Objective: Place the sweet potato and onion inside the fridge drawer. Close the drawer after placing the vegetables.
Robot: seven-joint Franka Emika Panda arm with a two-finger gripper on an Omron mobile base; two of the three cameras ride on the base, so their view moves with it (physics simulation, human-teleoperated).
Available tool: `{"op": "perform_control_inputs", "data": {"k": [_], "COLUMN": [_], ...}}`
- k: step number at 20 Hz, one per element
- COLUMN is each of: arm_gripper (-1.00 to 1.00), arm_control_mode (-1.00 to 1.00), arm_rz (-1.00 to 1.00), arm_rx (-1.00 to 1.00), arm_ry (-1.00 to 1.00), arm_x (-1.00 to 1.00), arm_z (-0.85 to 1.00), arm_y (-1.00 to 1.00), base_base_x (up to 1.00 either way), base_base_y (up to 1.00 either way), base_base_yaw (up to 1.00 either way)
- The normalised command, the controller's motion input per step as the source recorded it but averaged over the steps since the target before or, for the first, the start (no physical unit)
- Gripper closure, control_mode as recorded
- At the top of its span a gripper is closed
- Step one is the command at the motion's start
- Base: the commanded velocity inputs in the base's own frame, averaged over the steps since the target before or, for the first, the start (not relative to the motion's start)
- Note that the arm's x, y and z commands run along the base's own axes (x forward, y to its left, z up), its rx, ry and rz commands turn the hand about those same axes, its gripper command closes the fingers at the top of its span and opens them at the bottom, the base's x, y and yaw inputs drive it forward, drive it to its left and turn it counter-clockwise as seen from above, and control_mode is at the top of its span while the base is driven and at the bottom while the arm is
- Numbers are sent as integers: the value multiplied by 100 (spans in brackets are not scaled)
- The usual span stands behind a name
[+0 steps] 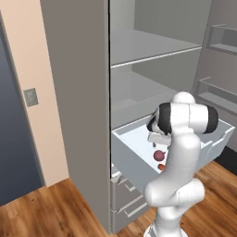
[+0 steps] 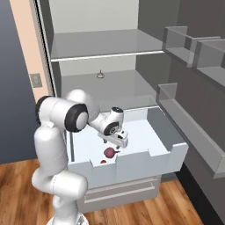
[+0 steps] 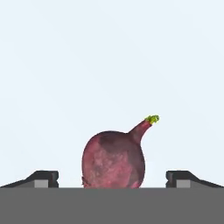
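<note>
The fridge drawer [image 2: 132,165] stands pulled out from the fridge body, and everything here is best placed against it. The onion [image 2: 110,152] lies on the drawer's white floor, near the notched front wall and just under the pincer [image 2: 119,141]; the sweet potato [image 1: 161,167] lies close beside the onion, nearer that front wall, and is largely hidden behind the wall in the right base view. The pincer hangs inside the drawer with its jaws spread wide; in the hand view the two dark fingertips [image 3: 43,177] stand well clear on either side of the onion, touching nothing, so it holds nothing. Both vegetables look to be in place, which would leave only closing the drawer. As for handling: the onion is a firm, round, smooth-skinned ball that would likely roll if nudged, and its thin stem with the green tip is no place to grip; across the widest part of the bulb would be the sound hold. The sweet potato, stiff and tapered, would be taken across its thick middle. The drawer itself looks rigid and light; pushing flat on its front wall should slide it home.
</note>
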Motion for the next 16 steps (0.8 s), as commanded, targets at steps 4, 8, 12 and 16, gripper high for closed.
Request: {"op": "perform_control_inputs", "data": {"k": [4,8,12,16], "arm_gripper": [-100,-100,-100,-100], "arm_control_mode": [-100,-100,-100,-100], "arm_rz": [0,-1,-7,-12], "arm_rx": [0,0,0,0], "arm_ry": [-2,-2,-1,-2], "arm_x": [-23,-46,-76,-90], "arm_z": [96,95,62,37], "arm_y": [-8,-12,-23,-40], "base_base_x": [0,0,0,0], "base_base_y": [0,0,0,0], "base_base_yaw": [0,0,0,0]}}
